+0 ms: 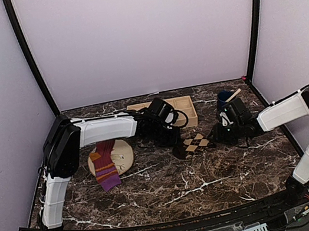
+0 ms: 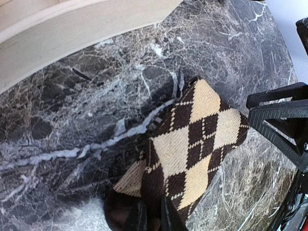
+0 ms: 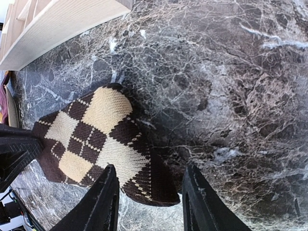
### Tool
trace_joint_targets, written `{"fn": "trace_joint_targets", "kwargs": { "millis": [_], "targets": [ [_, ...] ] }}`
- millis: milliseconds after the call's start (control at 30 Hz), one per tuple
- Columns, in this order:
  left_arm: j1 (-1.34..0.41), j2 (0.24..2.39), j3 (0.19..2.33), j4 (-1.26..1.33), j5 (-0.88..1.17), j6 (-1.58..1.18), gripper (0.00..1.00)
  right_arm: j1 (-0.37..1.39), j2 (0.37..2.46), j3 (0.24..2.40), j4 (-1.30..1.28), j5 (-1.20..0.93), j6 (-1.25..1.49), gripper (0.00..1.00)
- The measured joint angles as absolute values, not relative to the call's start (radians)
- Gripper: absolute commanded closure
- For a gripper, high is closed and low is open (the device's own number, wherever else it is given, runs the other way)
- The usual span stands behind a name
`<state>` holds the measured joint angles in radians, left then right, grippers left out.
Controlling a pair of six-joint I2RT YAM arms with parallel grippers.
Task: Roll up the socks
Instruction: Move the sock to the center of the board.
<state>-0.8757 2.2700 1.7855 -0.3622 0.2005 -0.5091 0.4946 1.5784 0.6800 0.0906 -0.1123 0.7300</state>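
Pinching the dark end of the argyle sock in the left gripper on the marble table near the wooden tray, holding the right gripper wide over its other end, leaving the purple striped sock draped across the beige plate and a stick in the blue cup.

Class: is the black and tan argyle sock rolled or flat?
Unrolled: the black and tan argyle sock lies spread on the marble table.
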Motion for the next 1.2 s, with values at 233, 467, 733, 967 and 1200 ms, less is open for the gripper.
{"fn": "trace_joint_targets", "kwargs": {
  "millis": [233, 467, 733, 967, 1200],
  "targets": [
    [-0.891, 2.239, 1.785, -0.407, 0.197, -0.523, 0.89, 0.495, 1.578, 0.68, 0.091, -0.112, 0.71, 0.58],
    [-0.899, 2.188, 1.784, -0.424, 0.187, -0.537, 0.89, 0.495, 1.578, 0.68, 0.098, -0.112, 0.69, 0.58],
    [-0.902, 2.172, 1.716, -0.422, 0.18, -0.555, 0.9, 0.495, 1.578, 0.68, 0.098, -0.111, 0.661, 0.58],
    [-0.902, 2.171, 1.689, -0.422, 0.174, -0.561, 0.89, 0.533, 1.578, 0.691, 0.08, -0.092, 0.627, 0.59],
    [-0.902, 2.143, 1.652, -0.422, 0.158, -0.561, 0.89, 0.593, 1.578, 0.736, 0.057, -0.073, 0.601, 0.63]
  ]
}}
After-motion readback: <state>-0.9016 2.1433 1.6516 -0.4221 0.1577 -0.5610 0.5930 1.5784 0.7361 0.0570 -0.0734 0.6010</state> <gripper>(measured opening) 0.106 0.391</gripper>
